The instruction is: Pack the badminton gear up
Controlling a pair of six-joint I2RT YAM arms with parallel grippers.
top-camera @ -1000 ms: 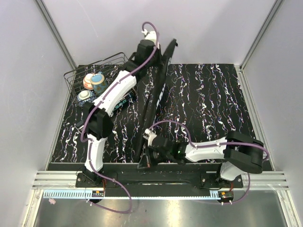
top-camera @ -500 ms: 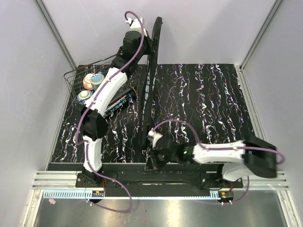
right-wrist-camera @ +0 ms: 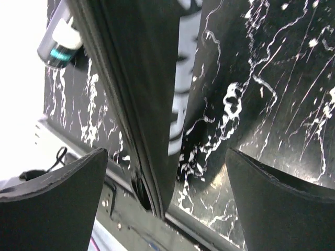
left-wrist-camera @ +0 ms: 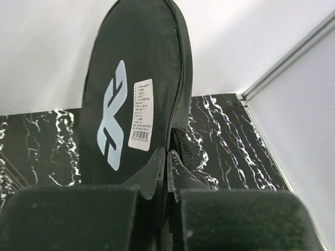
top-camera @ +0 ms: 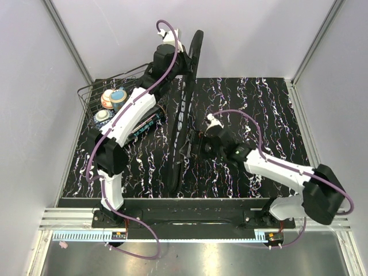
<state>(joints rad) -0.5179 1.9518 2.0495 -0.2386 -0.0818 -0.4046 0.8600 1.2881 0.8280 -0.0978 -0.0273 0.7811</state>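
The black racket-shaped bag [top-camera: 180, 115] stands on its edge, running from the back wall down to the table's front. My left gripper [top-camera: 184, 58] is shut on the rim of its wide head end and holds that end up in the air. In the left wrist view the left gripper [left-wrist-camera: 168, 157] pinches the bag [left-wrist-camera: 131, 78] just below its white label. My right gripper [top-camera: 196, 148] is open beside the bag's middle, with the bag [right-wrist-camera: 152, 78] in line between its jaws but untouched. The black tube [top-camera: 145, 125] lies under the left arm. No rackets show.
A black wire basket [top-camera: 92, 95] with patterned bowls [top-camera: 114, 99] stands at the back left corner. In the right wrist view the tube [right-wrist-camera: 60, 39] shows something white at its end. Grey walls close in the back and sides. A metal rail [top-camera: 195, 213] runs along the front edge.
My right gripper let go of the bag's narrow end at the front edge, opened wide and moved back to the bag's middle. The left gripper raised the bag's head end higher.
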